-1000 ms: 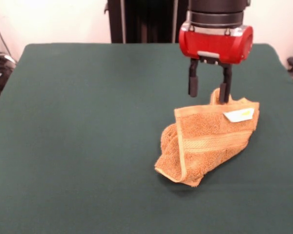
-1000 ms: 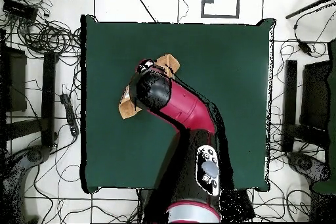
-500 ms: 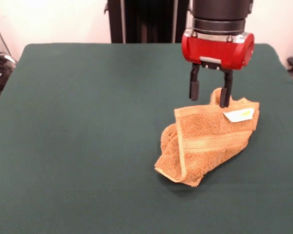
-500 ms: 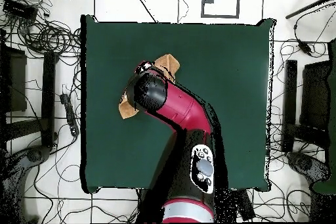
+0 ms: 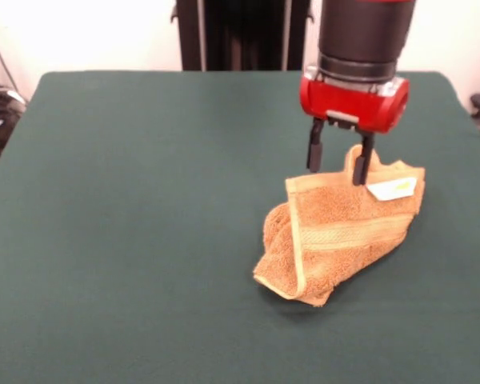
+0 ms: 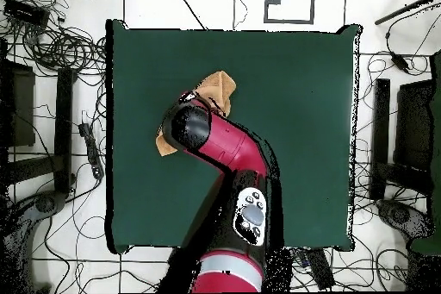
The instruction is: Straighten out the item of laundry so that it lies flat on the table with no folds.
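The orange-tan terry towel (image 5: 340,232) lies folded and bunched on the dark green table (image 5: 144,200), right of the middle in the front view. A lighter woven band crosses it and its white label (image 5: 392,189) faces up near the far right corner. My gripper (image 5: 336,164) hangs open and empty just above the towel's far edge, with both black fingers (image 5: 314,152) pointing down. In the overhead view the arm (image 6: 220,148) covers most of the towel (image 6: 220,86); only its two ends show, and the gripper itself is hidden.
Cables and stands lie on the floor around the table (image 6: 301,118) in the overhead view. The black robot pedestal (image 5: 240,32) stands behind the table's far edge.
My gripper has moved a little away from the camera, toward the table's far side, staying open above the towel's far edge. The towel has not moved.
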